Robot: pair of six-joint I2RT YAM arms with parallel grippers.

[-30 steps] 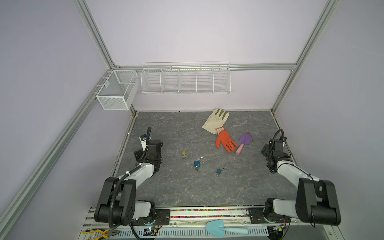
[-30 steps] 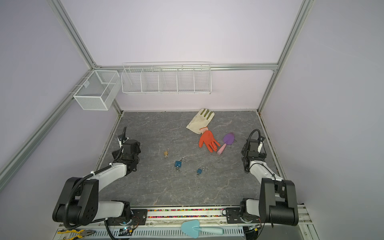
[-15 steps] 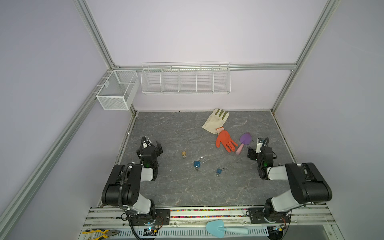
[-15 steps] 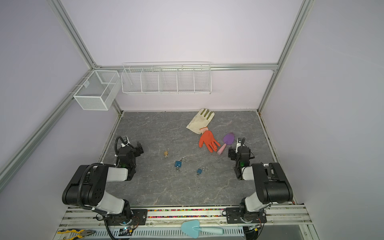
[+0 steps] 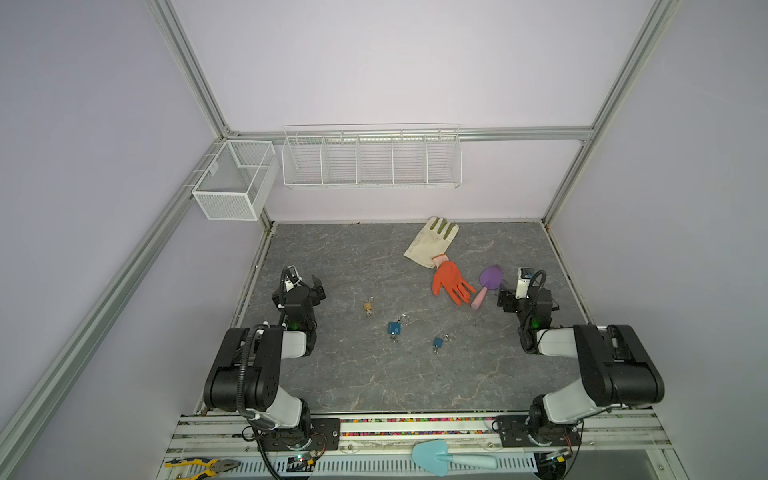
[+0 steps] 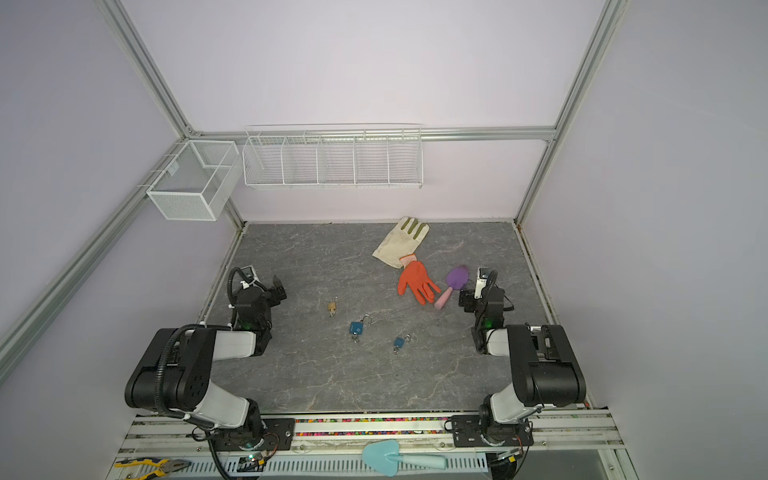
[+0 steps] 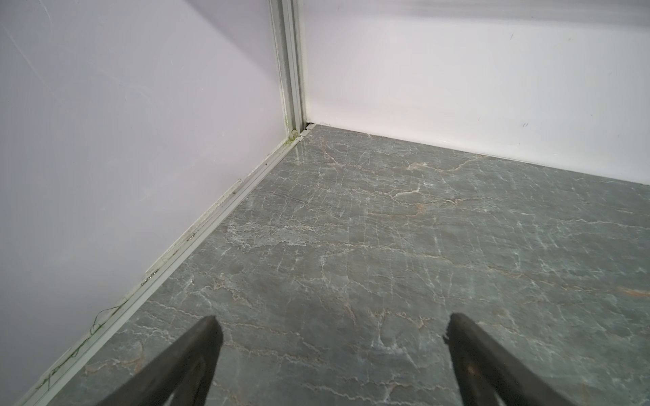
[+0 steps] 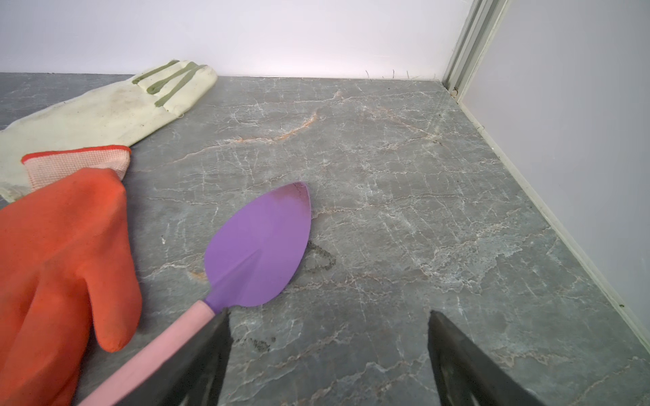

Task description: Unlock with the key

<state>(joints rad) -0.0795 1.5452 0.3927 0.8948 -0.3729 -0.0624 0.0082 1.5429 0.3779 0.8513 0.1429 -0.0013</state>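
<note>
Three small padlocks lie apart from one another mid-table in both top views: a brass padlock [image 5: 368, 306] [image 6: 332, 306], a blue padlock [image 5: 394, 327] [image 6: 356, 328] and a smaller blue padlock [image 5: 438, 342] [image 6: 399, 342]. A tiny metal piece pokes from each lock's base; whether it is the key I cannot tell. My left gripper [image 5: 306, 284] [image 6: 268, 287] [image 7: 332, 318] hangs open over bare table near the left wall, well left of the locks. My right gripper [image 5: 514, 293] [image 6: 473, 293] [image 8: 329, 313] is open and empty at the right.
A purple trowel [image 5: 489, 279] [image 8: 262, 246] with a pink handle lies just beside my right gripper's finger. An orange glove [image 5: 451, 283] [image 8: 59, 246] overlaps a cream glove [image 5: 432, 243] [image 8: 105, 109] behind it. Wire baskets [image 5: 370, 160] hang on the back wall.
Both arms have moved forward, their elbows now raised over the front of the table. The right gripper has shifted left, close to the trowel. Both grippers stay open.
</note>
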